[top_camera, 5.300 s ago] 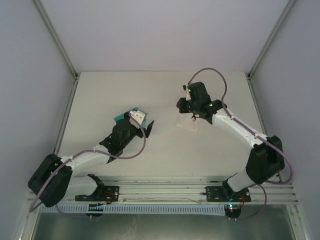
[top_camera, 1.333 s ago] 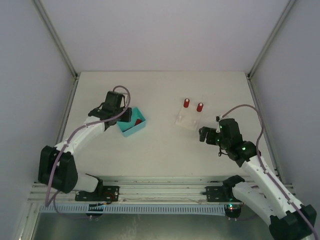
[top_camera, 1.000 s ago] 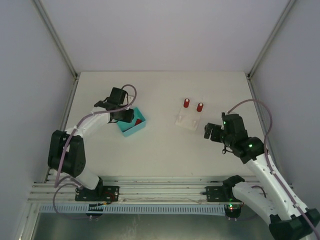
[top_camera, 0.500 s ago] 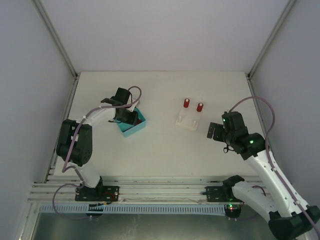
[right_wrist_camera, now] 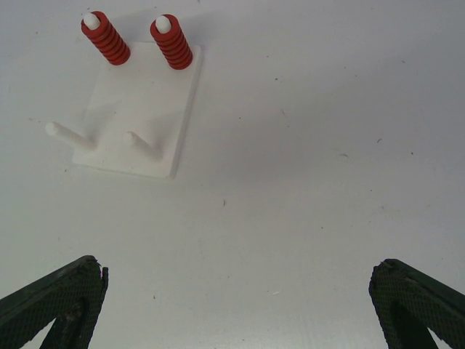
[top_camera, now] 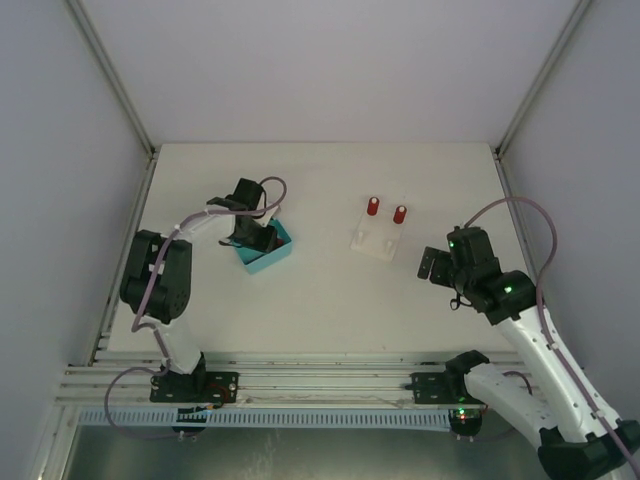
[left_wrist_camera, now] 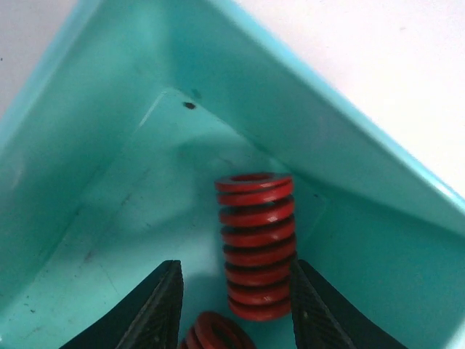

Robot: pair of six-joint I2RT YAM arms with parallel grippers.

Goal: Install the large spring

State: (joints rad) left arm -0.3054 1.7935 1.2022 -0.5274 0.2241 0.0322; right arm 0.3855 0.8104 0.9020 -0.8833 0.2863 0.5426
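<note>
The fingers (left_wrist_camera: 161, 309) of the left gripper (left_wrist_camera: 235, 291) stand apart, one on each side of the large spring (left_wrist_camera: 256, 243), and they do not press it. This spring lies on its side on the floor of the teal bin (left_wrist_camera: 109, 145), close to one corner. A second spring (left_wrist_camera: 214, 333) shows only partly at the lower edge. Compared with half a second ago, the left gripper is a little deeper inside the bin.

The fingers (right_wrist_camera: 54, 298) of the right gripper (right_wrist_camera: 232, 305) are spread wide and hold nothing. This gripper hovers over the table (top_camera: 330, 300), near the white base (right_wrist_camera: 142, 102) but apart from it, and it has drawn back slightly from it since the earlier frame. On the base, two red springs (right_wrist_camera: 105, 36) sit on the far pegs, and two bare pegs (right_wrist_camera: 69, 134) stand at the near side.
</note>
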